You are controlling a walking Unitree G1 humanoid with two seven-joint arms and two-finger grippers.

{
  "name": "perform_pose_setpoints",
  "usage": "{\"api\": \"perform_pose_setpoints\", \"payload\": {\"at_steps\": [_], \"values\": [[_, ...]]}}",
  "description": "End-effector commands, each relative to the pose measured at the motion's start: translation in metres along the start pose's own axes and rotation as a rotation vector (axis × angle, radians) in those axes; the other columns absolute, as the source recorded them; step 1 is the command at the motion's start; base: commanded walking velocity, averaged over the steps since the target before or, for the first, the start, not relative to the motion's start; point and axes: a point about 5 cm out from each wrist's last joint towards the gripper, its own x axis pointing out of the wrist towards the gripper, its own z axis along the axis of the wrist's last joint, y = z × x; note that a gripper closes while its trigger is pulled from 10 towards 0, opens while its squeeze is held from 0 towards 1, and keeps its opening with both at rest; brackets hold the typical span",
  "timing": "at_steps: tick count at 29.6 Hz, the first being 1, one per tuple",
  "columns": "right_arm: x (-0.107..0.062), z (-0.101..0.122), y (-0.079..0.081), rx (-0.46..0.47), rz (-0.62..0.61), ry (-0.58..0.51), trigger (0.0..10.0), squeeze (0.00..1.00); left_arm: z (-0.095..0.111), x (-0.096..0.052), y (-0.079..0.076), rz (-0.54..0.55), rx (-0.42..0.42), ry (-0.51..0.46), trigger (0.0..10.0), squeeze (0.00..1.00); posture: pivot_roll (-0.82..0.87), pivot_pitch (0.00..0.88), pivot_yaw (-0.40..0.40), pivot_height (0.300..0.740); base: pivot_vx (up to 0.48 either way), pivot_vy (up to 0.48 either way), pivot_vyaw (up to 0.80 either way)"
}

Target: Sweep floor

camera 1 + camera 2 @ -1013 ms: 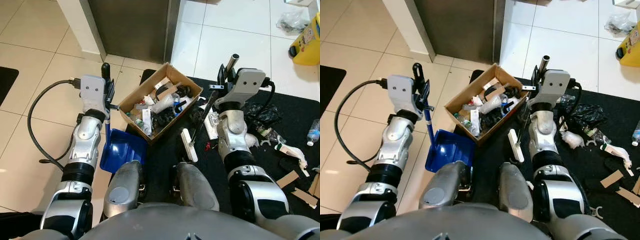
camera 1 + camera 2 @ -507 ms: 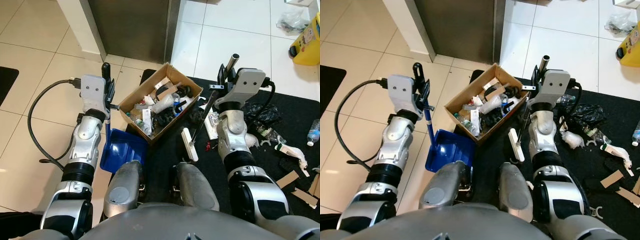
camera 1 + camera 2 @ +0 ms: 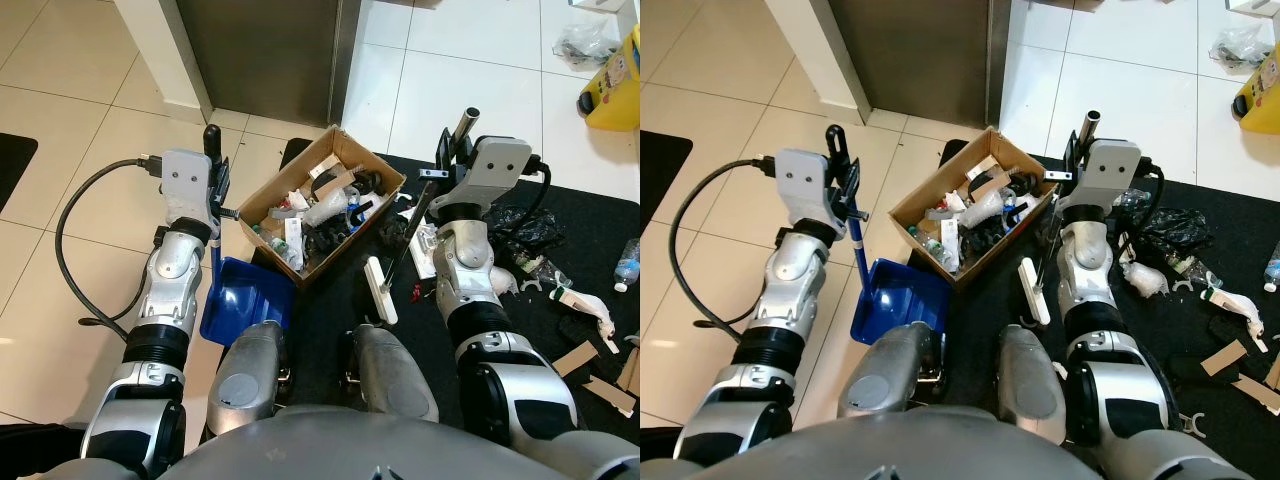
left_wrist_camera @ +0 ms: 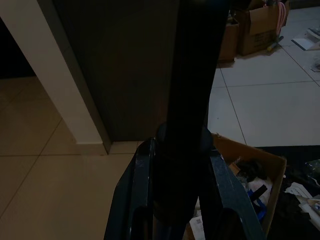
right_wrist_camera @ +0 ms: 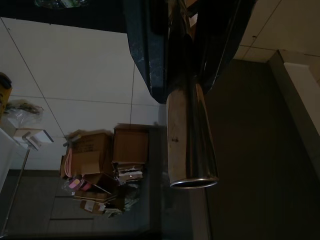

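A blue dustpan (image 3: 245, 300) rests on the tile beside my left knee, and its blue pole rises to my left gripper (image 3: 216, 188), which is shut on it. My right gripper (image 3: 447, 165) is shut on the broom's metal handle (image 3: 464, 122). The thin shaft slants down to the white broom head (image 3: 381, 290) on the black mat (image 3: 590, 215). Between the two arms stands an open cardboard box (image 3: 380, 163) filled with trash. In the wrist views the left gripper's fingers (image 4: 140, 200) flank the dark pole, and the steel tube (image 5: 190, 140) sticks out past the right gripper.
Litter lies on the mat to my right: a black bag (image 3: 522, 225), white scraps (image 3: 585, 305), cardboard pieces (image 3: 600, 385) and a plastic bottle (image 3: 627, 265). A yellow container (image 3: 612, 85) stands far right. A dark door (image 3: 270, 50) is ahead. A black cable (image 3: 70, 230) loops left.
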Motion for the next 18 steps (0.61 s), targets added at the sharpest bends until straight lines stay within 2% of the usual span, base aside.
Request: {"api": "perform_pose_setpoints", "payload": {"at_steps": [1, 18], "values": [[0.0017, 0.0050, 0.0018, -0.001, 0.006, -0.025, 10.0, 0.00, 0.0090, 0.0049, -0.0048, -0.006, -0.037, -0.043, 10.0, 0.00, 0.08, 0.000, 0.007, 0.740, 0.000, 0.000, 0.00], [0.0016, 0.0043, 0.0017, -0.006, 0.012, -0.020, 10.0, 0.00, 0.0085, 0.0043, -0.0039, -0.004, -0.034, -0.042, 10.0, 0.00, 0.08, 0.000, 0.006, 0.740, 0.000, 0.000, 0.00]]}}
